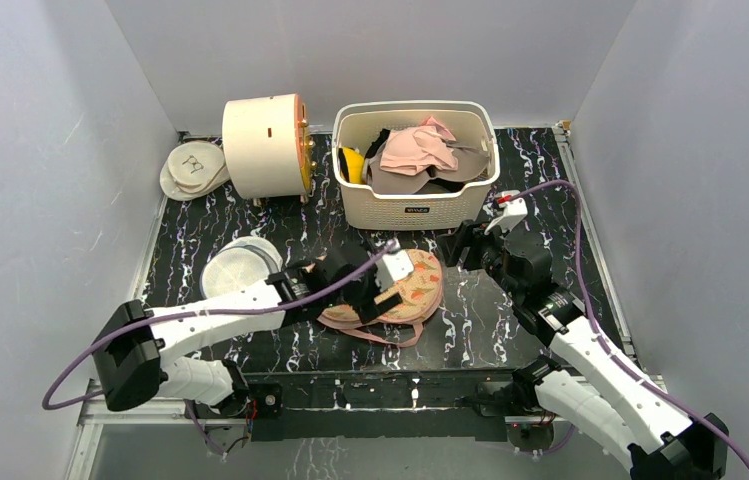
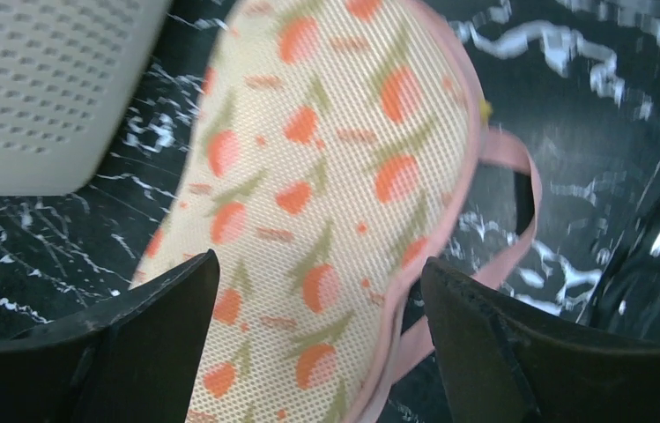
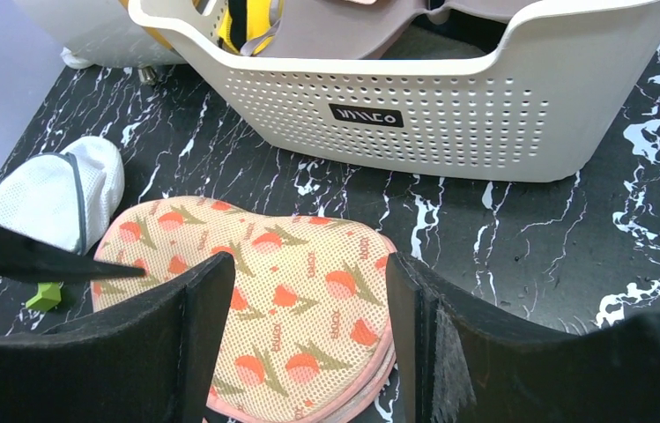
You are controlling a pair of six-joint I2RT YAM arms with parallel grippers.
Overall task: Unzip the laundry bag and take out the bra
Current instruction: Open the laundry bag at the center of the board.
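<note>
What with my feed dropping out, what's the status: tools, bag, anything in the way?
Left tool open, low over laundry bag. Right tool open, empty, beside it. Bag lying flat, looks zipped. Basket close behind, nothing on bag.

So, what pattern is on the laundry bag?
Laundry bag: orange and green floral on cream; left wrist view.

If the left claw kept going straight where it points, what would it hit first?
Most likely the laundry bag; its floral face lies right ahead of the open left gripper.
</note>
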